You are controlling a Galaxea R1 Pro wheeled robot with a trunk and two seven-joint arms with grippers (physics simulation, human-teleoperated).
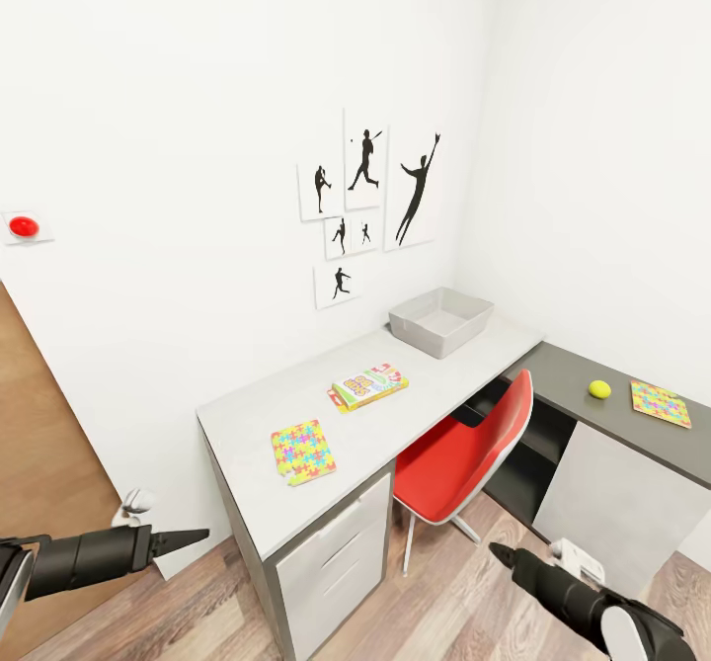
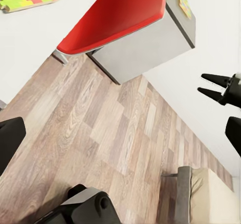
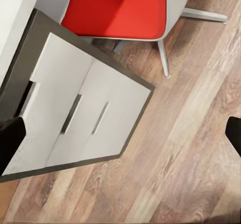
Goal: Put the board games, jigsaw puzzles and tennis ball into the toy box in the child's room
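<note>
The toy box (image 1: 440,320) sits at the desk's (image 1: 247,424) far corner, a board game (image 1: 369,385) mid-desk. Left end effector (image 1: 188,538) parted, empty; right end effector (image 2: 211,86) parted.

Grey toy box (image 1: 440,321) on table (image 1: 247,424), board game (image 1: 370,385), two jigsaw puzzles (image 1: 302,451), tennis ball (image 1: 598,388)

On the table (image 1: 296,399), a jigsaw puzzle (image 1: 302,451) is placed nearest, a board game (image 1: 369,386) farther right, the toy box (image 1: 440,320) farthest. On the lower section to the right, the tennis ball (image 1: 599,388) is set left of a second puzzle (image 1: 660,403). A chair (image 1: 472,459) is tucked between.
</note>
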